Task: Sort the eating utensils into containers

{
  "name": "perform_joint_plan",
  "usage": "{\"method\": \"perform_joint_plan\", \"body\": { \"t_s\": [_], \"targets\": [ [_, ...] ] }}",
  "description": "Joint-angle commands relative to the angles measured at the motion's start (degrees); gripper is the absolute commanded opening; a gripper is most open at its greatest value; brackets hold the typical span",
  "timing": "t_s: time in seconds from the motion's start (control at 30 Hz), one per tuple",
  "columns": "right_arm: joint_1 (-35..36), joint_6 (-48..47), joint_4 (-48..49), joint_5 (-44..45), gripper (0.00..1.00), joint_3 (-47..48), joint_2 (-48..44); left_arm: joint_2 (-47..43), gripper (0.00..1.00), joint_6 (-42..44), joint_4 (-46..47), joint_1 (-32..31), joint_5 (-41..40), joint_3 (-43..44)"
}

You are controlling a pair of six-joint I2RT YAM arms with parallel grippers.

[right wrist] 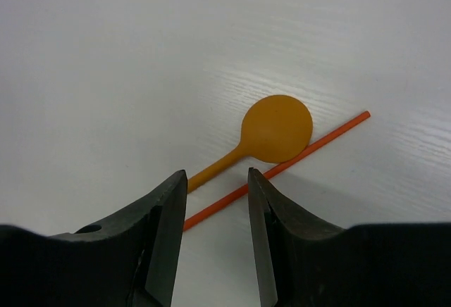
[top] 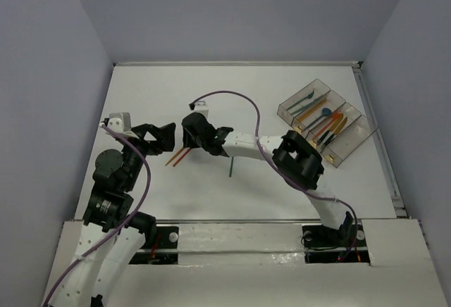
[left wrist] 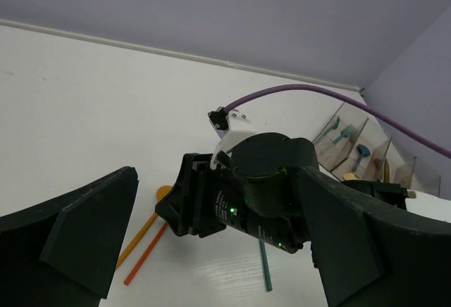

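An orange spoon (right wrist: 275, 129) and a thin red utensil handle (right wrist: 310, 145) lie side by side on the white table, crossing under the spoon's bowl. My right gripper (right wrist: 217, 180) is open and hovers just above them, its jaws on either side of the spoon's stem and the red handle. In the top view the right gripper (top: 187, 143) is above the pair (top: 176, 158). My left gripper (top: 163, 136) is open and empty, close to the left of it. A teal utensil (top: 231, 168) lies alone mid-table. The clear containers (top: 352, 148) at the right hold several utensils.
In the left wrist view the right gripper's black body (left wrist: 239, 201) fills the space between my left fingers (left wrist: 77, 243). The spoon (left wrist: 144, 224), red handle (left wrist: 144, 254) and teal utensil (left wrist: 265, 268) lie below it. A purple cable (top: 243, 99) arcs over the right arm.
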Motion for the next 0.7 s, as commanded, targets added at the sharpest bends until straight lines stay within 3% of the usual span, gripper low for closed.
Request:
{"method": "perform_joint_plan", "body": {
  "t_s": [0.0, 0.67],
  "targets": [
    [1.1, 3.8, -3.1, 3.3, 0.46, 3.5, 1.4, -0.8, 0.99, 0.1, 1.5, -1.0, 0.3, 0.4],
    [1.1, 4.2, -4.6, 1.4, 0.45, 10.3, 9.6, -0.8, 0.99, 0.0, 1.1, -1.5, 0.4, 0.5]
  ]
}}
